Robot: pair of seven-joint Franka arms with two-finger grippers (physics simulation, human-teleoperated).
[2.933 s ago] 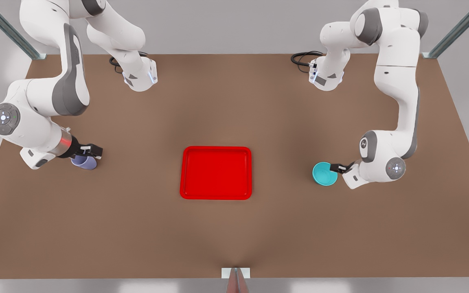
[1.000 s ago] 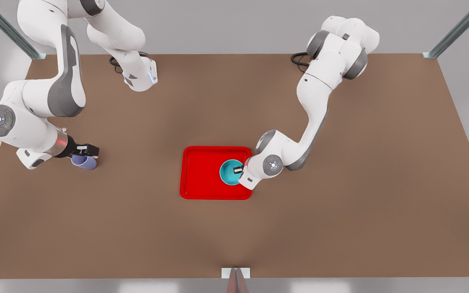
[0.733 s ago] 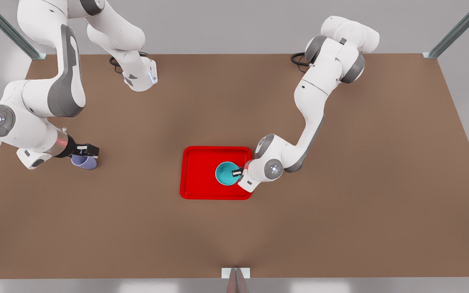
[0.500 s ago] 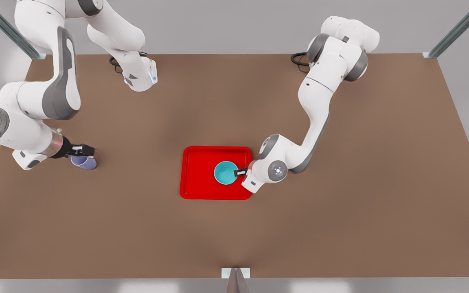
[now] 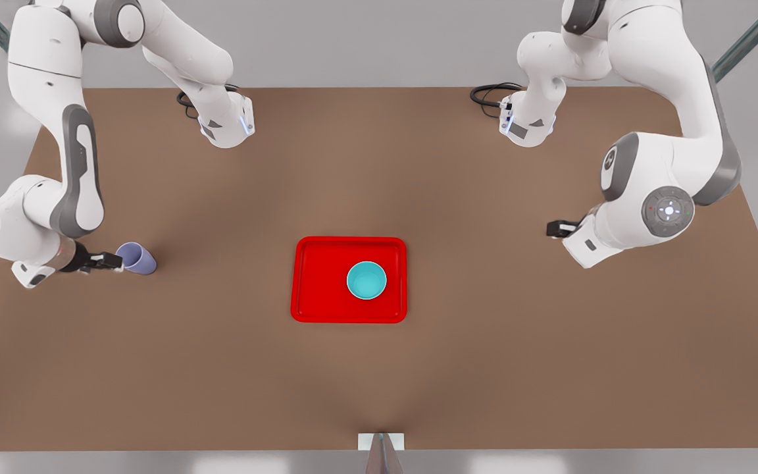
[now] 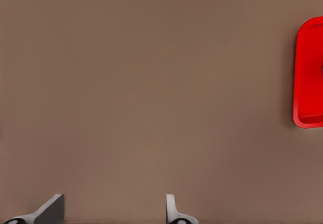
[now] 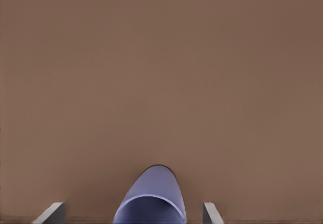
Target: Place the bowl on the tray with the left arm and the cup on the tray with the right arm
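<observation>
1. Sitting in the right half of the tray, we see the bowl.
2. We see the left hand wide, empty, at right.
3. We see the right hand wide beside the cup, at left on the bench.

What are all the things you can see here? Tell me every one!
bowl: one, teal, on the tray, toward the front view's right.
tray: one, red, mid-table.
cup: one, lavender, on the table at the front view's left.
table: one, brown.
cables: black, by both arm bases at the far edge.
right gripper: open, fingers either side of the cup.
left gripper: open, over bare table at the front view's right, away from the tray.
</observation>
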